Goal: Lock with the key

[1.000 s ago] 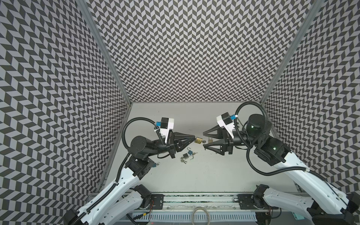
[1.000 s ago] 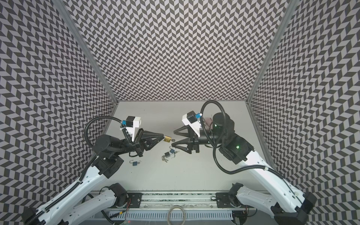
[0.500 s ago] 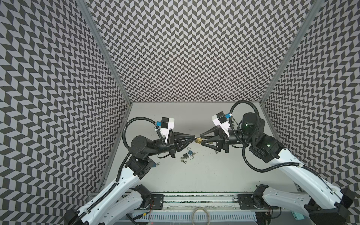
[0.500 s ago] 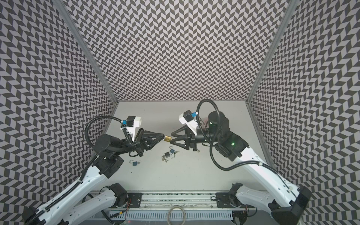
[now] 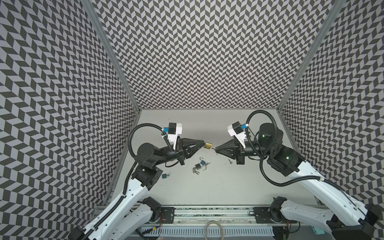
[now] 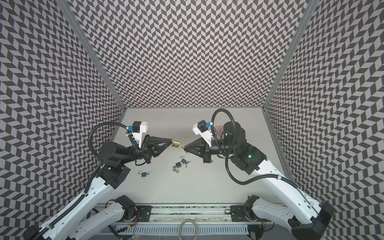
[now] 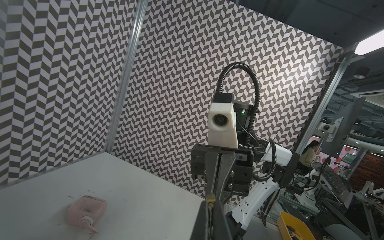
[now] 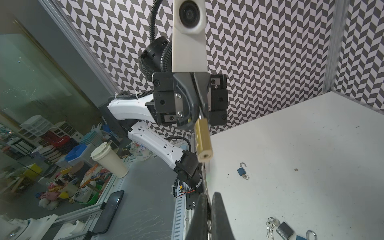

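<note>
brass padlock (image 5: 208, 145) is up off the table (image 5: 228, 187), mid-workspace between the two arms. left gripper (image 5: 204, 143) is clamped fully closed on its shackle. Long axis runs roughly level and left-right in both top views. Shackle end is toward the left arm, keyhole end points at the right gripper (image 5: 216, 148) and dips slightly.

right gripper is pinched tight on the key (image 5: 213, 148). Only a thin metal tip sticks out, in line with the padlock body and right at its keyhole end. Can't tell whether it's touching or in.

Right wrist view has the padlock (image 8: 203, 141) nearly end-on, with the keyhole face toward the camera; the top views don't show that face. Left wrist view gets only a brass sliver (image 7: 210, 198) past its own fingers, plus a pink bottle (image 7: 87, 212) lying on the table, mostly covered by the right arm in the top views.

On the table below the gap: two open spare locks (image 5: 200, 165) with keys. There's also a blue lock (image 5: 164, 176) by the left arm and a loose key (image 5: 229, 161).
</note>
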Robot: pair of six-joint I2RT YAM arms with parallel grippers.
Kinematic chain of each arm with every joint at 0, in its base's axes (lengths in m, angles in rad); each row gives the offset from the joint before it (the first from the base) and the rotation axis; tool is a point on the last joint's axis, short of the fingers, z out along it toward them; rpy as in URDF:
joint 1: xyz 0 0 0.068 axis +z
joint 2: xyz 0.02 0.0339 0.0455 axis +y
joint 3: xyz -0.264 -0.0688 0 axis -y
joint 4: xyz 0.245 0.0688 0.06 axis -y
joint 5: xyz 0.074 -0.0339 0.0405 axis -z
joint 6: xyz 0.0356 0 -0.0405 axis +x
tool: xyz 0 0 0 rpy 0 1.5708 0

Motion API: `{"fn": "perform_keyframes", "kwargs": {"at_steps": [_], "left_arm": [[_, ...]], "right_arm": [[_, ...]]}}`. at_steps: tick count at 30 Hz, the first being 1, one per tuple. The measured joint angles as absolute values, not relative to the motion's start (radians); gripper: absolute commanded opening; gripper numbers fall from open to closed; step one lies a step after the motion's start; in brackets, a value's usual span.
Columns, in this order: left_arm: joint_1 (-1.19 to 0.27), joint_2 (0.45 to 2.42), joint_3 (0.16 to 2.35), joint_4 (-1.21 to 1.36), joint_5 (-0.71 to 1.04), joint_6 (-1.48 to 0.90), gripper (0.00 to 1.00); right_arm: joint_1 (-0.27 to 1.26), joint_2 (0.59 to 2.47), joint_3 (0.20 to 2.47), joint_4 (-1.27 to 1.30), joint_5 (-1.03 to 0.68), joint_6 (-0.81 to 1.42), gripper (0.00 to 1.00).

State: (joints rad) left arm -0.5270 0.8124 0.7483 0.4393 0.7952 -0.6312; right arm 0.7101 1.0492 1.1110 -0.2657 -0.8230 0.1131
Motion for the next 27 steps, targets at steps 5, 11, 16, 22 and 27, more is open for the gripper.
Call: {"fn": "perform_keyframes", "kwargs": {"at_steps": [5, 11, 16, 22, 27], "left_arm": [[-0.496, 0.802, 0.749, 0.42, 0.781, -0.629, 0.0], [-0.469, 0.813, 0.781, 0.252, 0.644, -0.61, 0.0], [-0.459, 0.858, 0.788, 0.095, 0.469, -0.587, 0.0], [-0.397, 0.952, 0.737, -0.026, 0.351, -0.6, 0.0], [-0.307, 1.018, 0.659, -0.072, 0.336, -0.628, 0.0]], "right_arm": [[0.71, 1.028, 1.098, -0.285, -0.796, 0.112, 0.0], [0.71, 0.985, 1.042, -0.285, -0.64, 0.131, 0.0], [0.71, 0.978, 0.923, -0.287, -0.432, 0.194, 0.0], [0.71, 1.018, 0.807, -0.306, -0.28, 0.269, 0.0], [0.733, 1.103, 0.733, -0.307, -0.22, 0.323, 0.0]]}}
